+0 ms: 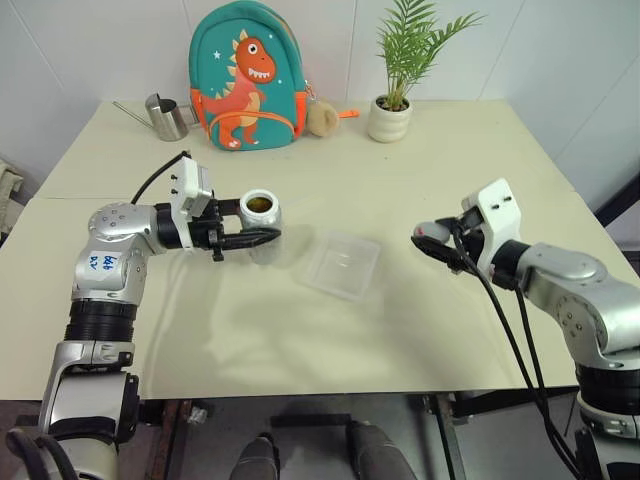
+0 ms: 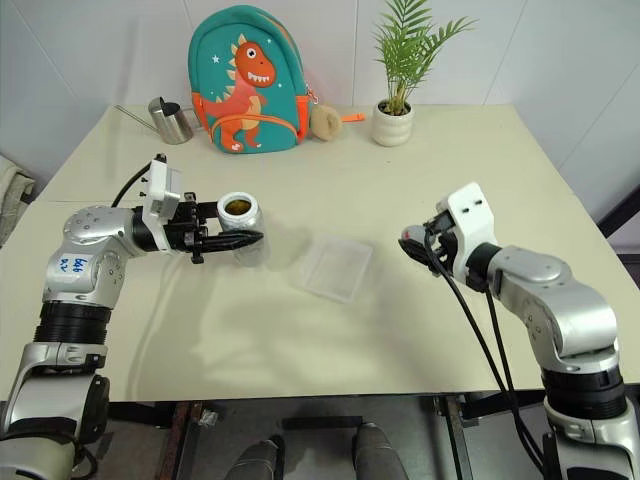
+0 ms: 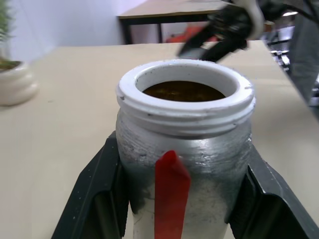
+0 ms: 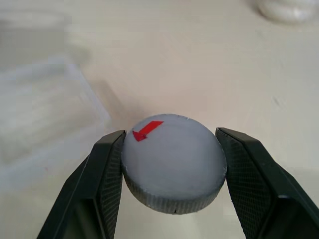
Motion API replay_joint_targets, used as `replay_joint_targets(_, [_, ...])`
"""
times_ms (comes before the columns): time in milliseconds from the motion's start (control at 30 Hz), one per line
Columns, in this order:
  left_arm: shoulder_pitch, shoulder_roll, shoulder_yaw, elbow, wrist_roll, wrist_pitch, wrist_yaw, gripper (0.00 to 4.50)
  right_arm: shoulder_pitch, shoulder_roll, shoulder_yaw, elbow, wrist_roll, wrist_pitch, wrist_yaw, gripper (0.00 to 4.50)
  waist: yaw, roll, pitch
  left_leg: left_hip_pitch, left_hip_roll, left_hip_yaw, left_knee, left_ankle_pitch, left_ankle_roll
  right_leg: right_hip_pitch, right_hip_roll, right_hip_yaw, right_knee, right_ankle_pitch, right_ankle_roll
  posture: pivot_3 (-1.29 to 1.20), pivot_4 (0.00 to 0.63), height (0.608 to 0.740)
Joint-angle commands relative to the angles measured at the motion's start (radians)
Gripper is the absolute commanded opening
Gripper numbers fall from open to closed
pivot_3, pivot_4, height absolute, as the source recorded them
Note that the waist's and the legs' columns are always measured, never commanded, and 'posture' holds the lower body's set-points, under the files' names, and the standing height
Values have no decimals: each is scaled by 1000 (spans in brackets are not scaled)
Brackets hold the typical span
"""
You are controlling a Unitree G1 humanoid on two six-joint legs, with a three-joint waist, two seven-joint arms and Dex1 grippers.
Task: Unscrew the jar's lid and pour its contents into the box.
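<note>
The unscrewing is done. The left pincer [image 1: 262, 238] holds the jar [image 1: 263, 218] clamped between its two fingers, upright, mouth open, with the dark-brown contents [image 3: 183, 91] showing inside the pale threaded rim. The right pincer [image 4: 172, 164] grips the lid [image 4: 173, 160] by its edge, red mark facing the camera, well apart from the jar. The box [image 1: 342, 263] lies on the counter [image 1: 420, 170] between the two pincers, nearer the left, and looks empty. What remains, as I judge it, is tipping the jar over the box.

One jar [image 1: 262, 222], one lid [image 4: 173, 162], one box [image 1: 343, 263]
</note>
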Motion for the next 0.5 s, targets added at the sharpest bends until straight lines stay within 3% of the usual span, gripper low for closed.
replay_joint_targets(33, [-67,-13,17,67,44,-90,49,2045,75,47,-41,-17,-29,-39,-55,2529,1,0,0,0,0,0,0,0,0,0,0,0,0,0,0,0,150,740])
replay_joint_targets(167, [-138,-61,5,173,94,-199,101,2045,154,133,-38,44,-59,-104,-91,2529,8,-1,-1,0,0,0,1,0,0,1,0,0,0,0,1,0,150,740])
replay_joint_targets(367, [-183,-105,-12,252,121,-276,80,2045,201,191,-25,96,-86,-164,-90,4478,7,-1,-1,0,0,0,1,0,0,1,0,1,0,1,1,0,150,740])
replay_joint_targets(500, [-214,-127,-26,301,151,-350,76,2045,225,186,-44,73,-88,-205,-71,4478,10,-1,-1,0,-1,0,1,0,0,1,0,1,0,1,1,0,150,740])
